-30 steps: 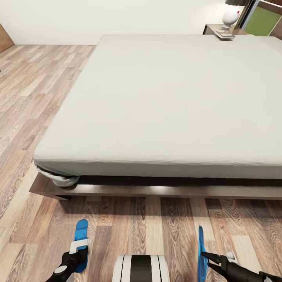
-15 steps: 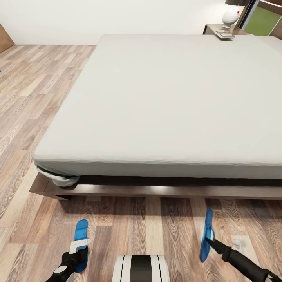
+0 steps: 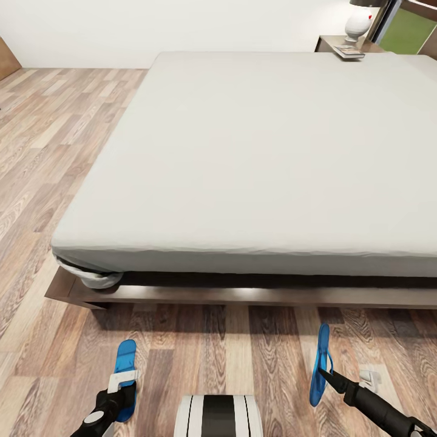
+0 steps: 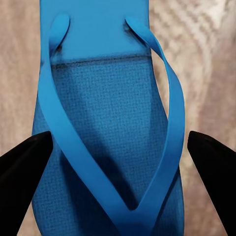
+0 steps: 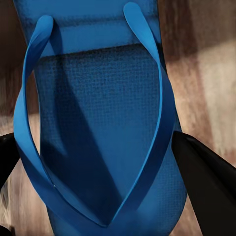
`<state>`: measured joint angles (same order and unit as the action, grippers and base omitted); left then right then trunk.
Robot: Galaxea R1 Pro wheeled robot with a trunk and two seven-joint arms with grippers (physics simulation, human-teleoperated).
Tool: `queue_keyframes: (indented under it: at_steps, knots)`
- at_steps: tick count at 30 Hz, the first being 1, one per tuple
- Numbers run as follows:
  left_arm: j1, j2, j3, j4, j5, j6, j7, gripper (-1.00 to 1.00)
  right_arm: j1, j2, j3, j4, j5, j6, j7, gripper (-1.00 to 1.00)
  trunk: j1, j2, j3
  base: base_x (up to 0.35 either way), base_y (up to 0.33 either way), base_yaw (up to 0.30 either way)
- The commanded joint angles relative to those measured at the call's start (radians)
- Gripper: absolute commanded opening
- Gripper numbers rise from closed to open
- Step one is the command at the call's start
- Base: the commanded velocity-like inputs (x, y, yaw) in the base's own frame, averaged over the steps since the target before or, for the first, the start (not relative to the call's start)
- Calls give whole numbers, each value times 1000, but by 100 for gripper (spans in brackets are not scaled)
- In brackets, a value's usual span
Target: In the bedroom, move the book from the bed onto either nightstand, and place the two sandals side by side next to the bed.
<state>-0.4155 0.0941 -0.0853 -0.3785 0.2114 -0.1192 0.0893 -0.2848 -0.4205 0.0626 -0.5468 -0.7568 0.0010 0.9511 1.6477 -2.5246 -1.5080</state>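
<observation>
- Head view: the book [image 3: 349, 51] lies on the far right nightstand [image 3: 331, 42], behind the bed [image 3: 255, 158].
- Left end effector [image 4: 118, 162] wide around the left sandal [image 4: 105, 137].
- Right end effector [image 5: 98, 167] holds the right sandal [image 5: 93, 123], tipped on edge.

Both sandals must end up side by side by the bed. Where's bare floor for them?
Free: the floor strip between the bed frame and the robot, between the left sandal and right sandal. Crowded: the far nightstand.
</observation>
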Motion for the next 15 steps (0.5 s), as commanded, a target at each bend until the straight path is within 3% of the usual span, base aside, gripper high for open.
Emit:
queue_keyframes:
  at_steps: [1,15]
  knots:
    - [0,1,-10,3,13,-3,7,-100,-1,-1,7,1,-10,1,1,-100,0,0,-1,0,0,0]
    - [0,1,-10,3,13,-2,7,-100,-1,-1,6,1,-10,1,1,-100,0,0,-1,0,0,0]
